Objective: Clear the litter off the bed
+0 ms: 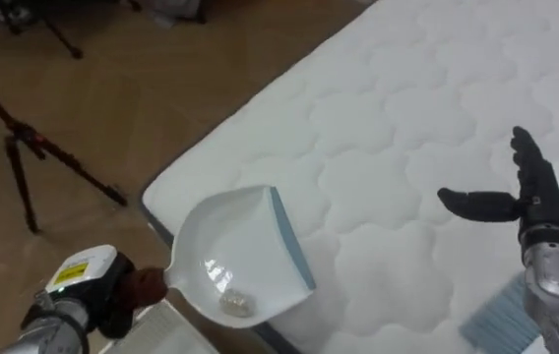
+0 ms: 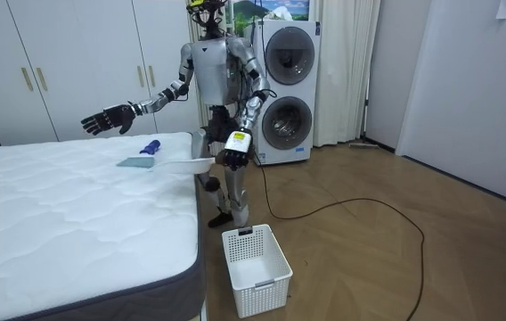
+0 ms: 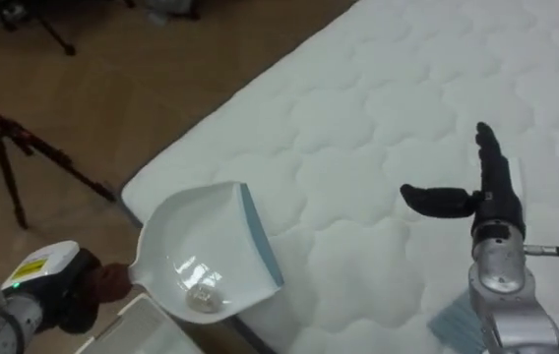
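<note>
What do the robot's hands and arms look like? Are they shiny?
Both hands are black, with slim fingers. The right hand sits on a shiny, rounded silver wrist and forearm. The left hand has a white tag with a yellow label at its back, and its forearm is silver-grey too.

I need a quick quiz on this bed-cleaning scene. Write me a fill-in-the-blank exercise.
1. The left hand holds a white ____ by its handle.
2. The right hand, above the bed, has its fingers ____ (open or shut).
3. The white basket stands on the ____.
Missing words: dustpan; open; floor.
</note>
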Controlling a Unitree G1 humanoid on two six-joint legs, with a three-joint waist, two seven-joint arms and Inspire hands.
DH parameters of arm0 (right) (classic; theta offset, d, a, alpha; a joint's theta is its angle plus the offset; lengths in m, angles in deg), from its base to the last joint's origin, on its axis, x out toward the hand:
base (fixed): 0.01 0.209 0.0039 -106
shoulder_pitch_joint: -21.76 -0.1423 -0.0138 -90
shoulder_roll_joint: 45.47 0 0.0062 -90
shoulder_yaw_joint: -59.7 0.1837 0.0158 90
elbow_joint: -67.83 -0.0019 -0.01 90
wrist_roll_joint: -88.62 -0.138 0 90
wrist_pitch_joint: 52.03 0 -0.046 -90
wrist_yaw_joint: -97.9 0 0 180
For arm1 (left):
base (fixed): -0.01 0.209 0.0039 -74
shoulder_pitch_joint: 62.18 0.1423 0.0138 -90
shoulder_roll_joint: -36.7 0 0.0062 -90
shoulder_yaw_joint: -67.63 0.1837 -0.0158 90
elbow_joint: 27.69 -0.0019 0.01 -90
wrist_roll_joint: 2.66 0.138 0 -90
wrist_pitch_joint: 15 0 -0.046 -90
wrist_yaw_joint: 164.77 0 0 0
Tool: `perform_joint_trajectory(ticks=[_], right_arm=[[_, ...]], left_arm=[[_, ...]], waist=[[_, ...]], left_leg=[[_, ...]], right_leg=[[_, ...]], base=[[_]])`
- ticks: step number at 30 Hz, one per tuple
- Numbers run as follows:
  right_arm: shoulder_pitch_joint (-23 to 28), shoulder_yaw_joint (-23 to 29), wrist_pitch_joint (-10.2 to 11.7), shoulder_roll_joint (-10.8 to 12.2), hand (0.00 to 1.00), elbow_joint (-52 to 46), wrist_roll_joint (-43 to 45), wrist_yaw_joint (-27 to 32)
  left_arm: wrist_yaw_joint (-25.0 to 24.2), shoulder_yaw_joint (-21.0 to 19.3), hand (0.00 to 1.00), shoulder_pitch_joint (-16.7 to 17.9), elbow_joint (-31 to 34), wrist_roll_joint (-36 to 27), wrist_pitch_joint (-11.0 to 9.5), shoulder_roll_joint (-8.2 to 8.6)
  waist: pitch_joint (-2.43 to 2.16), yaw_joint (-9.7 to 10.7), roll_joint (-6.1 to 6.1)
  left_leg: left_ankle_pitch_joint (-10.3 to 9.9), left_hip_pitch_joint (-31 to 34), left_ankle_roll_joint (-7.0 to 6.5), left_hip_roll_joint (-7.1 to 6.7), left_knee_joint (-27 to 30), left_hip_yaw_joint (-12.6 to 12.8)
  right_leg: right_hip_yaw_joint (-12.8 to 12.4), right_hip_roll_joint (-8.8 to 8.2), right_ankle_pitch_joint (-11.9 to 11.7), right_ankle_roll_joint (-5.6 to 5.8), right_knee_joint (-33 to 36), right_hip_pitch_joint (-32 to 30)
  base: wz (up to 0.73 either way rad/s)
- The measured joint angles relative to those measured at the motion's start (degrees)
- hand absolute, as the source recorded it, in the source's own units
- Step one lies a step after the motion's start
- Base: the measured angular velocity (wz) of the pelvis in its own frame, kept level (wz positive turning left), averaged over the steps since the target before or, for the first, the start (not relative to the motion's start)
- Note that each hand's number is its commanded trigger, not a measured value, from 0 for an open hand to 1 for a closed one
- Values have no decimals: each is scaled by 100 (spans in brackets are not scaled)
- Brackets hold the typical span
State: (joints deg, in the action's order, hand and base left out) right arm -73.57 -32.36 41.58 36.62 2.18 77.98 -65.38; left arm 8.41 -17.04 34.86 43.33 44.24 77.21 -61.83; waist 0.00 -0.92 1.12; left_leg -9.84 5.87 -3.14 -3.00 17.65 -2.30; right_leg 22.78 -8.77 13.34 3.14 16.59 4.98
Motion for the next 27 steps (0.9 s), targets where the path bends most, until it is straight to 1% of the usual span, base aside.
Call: perform_joint_trajectory(ticks=[1,2,3,4,5,7,9,11,12,13,16,17,18,19,20,21,22,23,24,25,26,27], right_arm=[[11,18,4,4,0,-69,-4,-8],[73,53,5,7,0,-221,-30,-37],[122,88,6,10,0,-303,-42,-46],[219,116,6,11,0,-425,-78,-51],[300,117,6,12,0,-505,-125,-70],[354,117,6,12,0,-589,-173,-110],[379,116,6,10,0,-721,-325,-205],[443,116,5,9,0,-786,-489,-349],[445,116,5,9,0,-787,-489,-367],[445,114,5,10,0,-790,-489,-379],[455,112,5,21,0,-796,-472,-391],[499,115,5,20,0,-829,-467,-385],[532,120,5,20,0,-846,-467,-380],[601,122,5,26,0,-874,-465,-380],[678,158,11,29,0,-907,-452,-383],[692,170,12,31,0,-906,-451,-380],[714,173,12,34,0,-907,-459,-376],[745,172,14,50,0,-907,-464,-378],[761,166,14,60,0,-907,-465,-383],[759,165,15,68,0,-907,-465,-395],[759,169,15,68,0,-910,-466,-443],[766,176,15,67,0,-942,-461,-448]], left_arm=[[-10,-32,100,2,34,0,-10,-1],[-27,-92,100,-4,71,15,-15,4],[-37,-106,100,2,89,17,-14,14],[-96,-155,100,4,148,17,-17,14],[-130,-196,100,3,199,15,-19,15],[-138,-288,100,4,214,10,-54,44],[-135,-410,100,24,213,34,-55,79],[-131,-525,100,66,211,137,-11,122],[-131,-525,100,81,211,140,6,124],[-133,-525,100,113,212,140,30,143],[-173,-523,100,226,249,265,38,187],[-220,-523,100,278,365,379,44,189],[-246,-522,100,289,393,401,38,196],[-295,-522,100,294,392,398,33,220],[-320,-523,100,293,393,402,30,259],[-339,-523,100,293,393,405,32,273],[-364,-518,100,294,389,399,28,279],[-371,-517,100,303,385,400,27,286],[-371,-517,100,302,385,400,28,288],[-370,-518,100,300,386,400,28,285],[-370,-518,100,293,387,393,27,285],[-370,-517,100,294,387,379,18,301]], waist=[[-1,35,-15],[-4,67,-57],[-7,71,-51],[-5,88,-52],[1,70,-64],[3,51,-65],[15,-6,-107],[4,-105,-192],[0,-107,-204],[-3,-106,-209],[-10,-92,-181],[-11,-77,-176],[-11,-68,-176],[-7,-20,-168],[-7,37,-153],[-3,60,-143],[6,71,-125],[5,65,-119],[4,39,-116],[5,28,-109],[0,56,-98],[-14,63,-84]], left_leg=[[10,65,-2,-65,19,-150],[89,177,0,-196,47,-361],[105,221,8,-235,57,-445],[151,291,21,-304,70,-528],[201,315,34,-310,70,-577],[228,367,36,-308,88,-590],[277,363,61,-322,34,-656],[368,392,80,-367,-7,-811],[378,420,87,-372,12,-844],[394,487,97,-385,69,-912],[399,666,103,-387,272,-960],[400,767,104,-387,368,-950],[410,807,96,-378,407,-918],[465,878,39,-311,425,-658],[520,975,-40,-203,426,-249],[546,1003,-75,-158,424,-89],[590,1056,-116,-81,402,146],[633,1074,-144,-48,351,275],[653,1069,-136,-95,289,230],[687,1066,-164,-136,259,167],[767,1060,-207,-254,191,28],[834,1047,-220,-330,126,-41]], right_leg=[[-259,115,0,-7,-218,-1],[-553,261,-8,-20,-484,4],[-551,269,-12,-17,-504,38],[-499,284,-11,-18,-504,91],[-398,294,-10,-19,-503,132],[-278,313,-6,-24,-504,186],[-267,313,11,-35,-502,186],[-268,334,13,-39,-500,190],[-268,348,12,-40,-500,189],[-267,381,9,-45,-501,183],[-134,449,15,-84,-500,191],[-1,465,35,-119,-499,196],[74,469,40,-127,-498,204],[258,466,52,-126,-496,254],[429,462,95,-110,-497,271],[491,460,122,-104,-496,263],[645,398,171,-91,-485,202],[791,369,214,-89,-479,202],[827,399,221,-65,-473,199],[804,411,219,-62,-475,197],[627,461,211,-77,-477,176],[501,475,231,-106,-464,142]], base=[[94],[77],[92],[81],[74],[51],[32],[32],[39],[35],[42],[45],[66],[78],[84],[77],[60],[54],[38],[50],[58],[53]])
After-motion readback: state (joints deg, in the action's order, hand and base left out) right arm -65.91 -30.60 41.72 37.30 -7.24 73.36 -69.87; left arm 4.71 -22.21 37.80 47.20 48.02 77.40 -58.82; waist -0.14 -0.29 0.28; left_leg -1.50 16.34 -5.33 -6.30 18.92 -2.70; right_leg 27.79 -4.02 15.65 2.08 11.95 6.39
